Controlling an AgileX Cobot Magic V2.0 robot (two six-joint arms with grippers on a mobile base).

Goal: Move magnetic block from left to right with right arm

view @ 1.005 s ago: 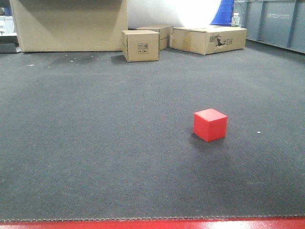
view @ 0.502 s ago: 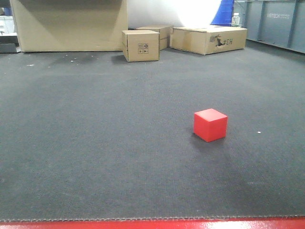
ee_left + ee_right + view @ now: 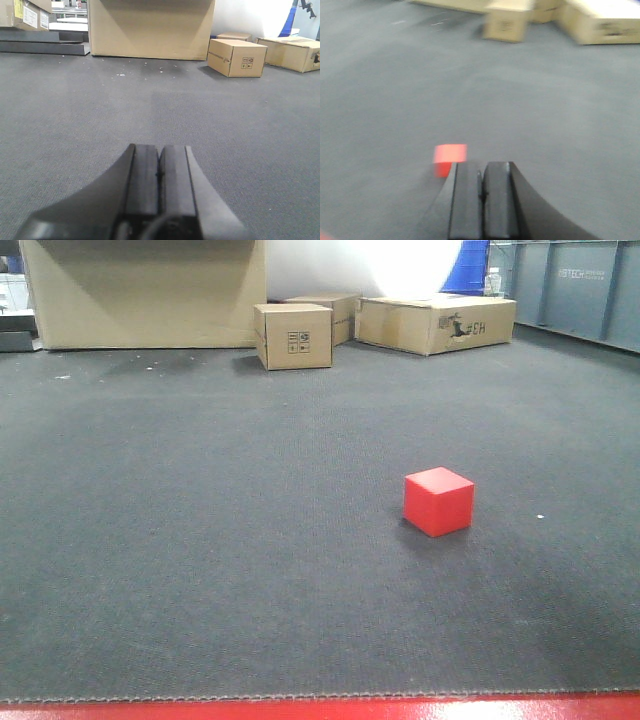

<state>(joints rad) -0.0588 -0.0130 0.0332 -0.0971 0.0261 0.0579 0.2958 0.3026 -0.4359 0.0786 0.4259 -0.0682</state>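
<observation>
The magnetic block (image 3: 438, 501), a small plain red cube, rests alone on the dark grey carpet right of centre in the front view. No arm or gripper shows in that view. In the right wrist view, which is blurred, the magnetic block (image 3: 449, 158) lies just beyond and left of my right gripper (image 3: 482, 174), partly behind its left finger; the jaws are shut with nothing between them. My left gripper (image 3: 159, 156) hovers over bare carpet, its pads pressed together and empty.
Brown cardboard boxes line the far side: a small one (image 3: 293, 336), a flat wide one (image 3: 436, 323) and a large one (image 3: 145, 292). A red strip (image 3: 320, 710) marks the carpet's near edge. A blue-grey wall (image 3: 580, 290) runs at the back right.
The front view has shifted by a few pixels, so the cube and boxes sit slightly left. The cube itself lies where it did on the carpet.
</observation>
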